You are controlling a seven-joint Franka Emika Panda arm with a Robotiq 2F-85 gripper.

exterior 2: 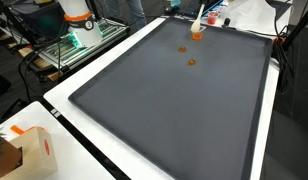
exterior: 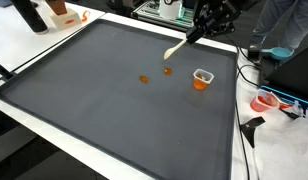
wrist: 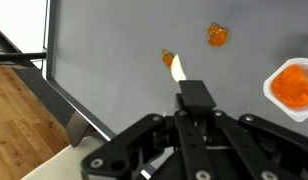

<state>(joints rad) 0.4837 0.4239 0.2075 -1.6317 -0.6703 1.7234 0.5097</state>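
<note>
Hand: your hand [wrist: 195, 110] is clamped on the white handle of the spoon, fingers drawn together around it.
Spoon: one white spoon [wrist: 177, 68] juts forward from your hand and slants down toward the desk [exterior: 24, 50]. Its tip hovers in the air, well above the pieces.
Orange pieces: two orange pieces lie on the mat, one [wrist: 168, 58] below the raised spoon tip and one [wrist: 217, 35] farther off, apart from each other.
Cup: one small clear cup [wrist: 294, 83] stands upright to the side of the spoon, near it. It holds orange stuff, possibly more of the same.
Mat: one dark mat [exterior: 104, 110] covers the desk.
</note>
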